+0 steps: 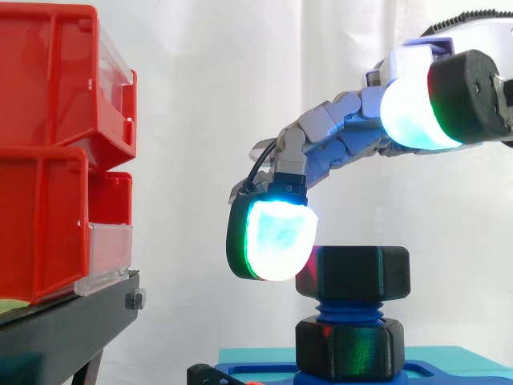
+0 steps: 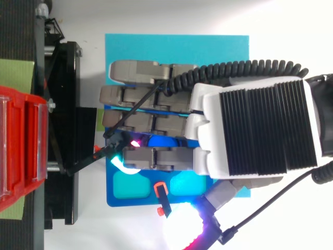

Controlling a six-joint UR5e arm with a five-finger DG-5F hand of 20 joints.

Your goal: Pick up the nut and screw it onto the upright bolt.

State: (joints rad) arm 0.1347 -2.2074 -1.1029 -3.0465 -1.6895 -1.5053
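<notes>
Side view: nut (image 1: 353,273) atop bolt (image 1: 346,309); hand (image 1: 333,138) arched above, loosely spread, fingertip (image 1: 276,241) touching nut's left side.

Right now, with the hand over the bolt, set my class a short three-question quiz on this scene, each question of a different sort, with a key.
1. True or false: the black nut sits on the thread of the upright blue bolt.
2. Choose one: in the side view, the lowest glowing pad of the hand is (A) left of the nut, (B) under it, (C) right of it.
3. Fill the gap: the red bins rest on a ___ stand.
Key: 1 true; 2 A; 3 black.
</notes>
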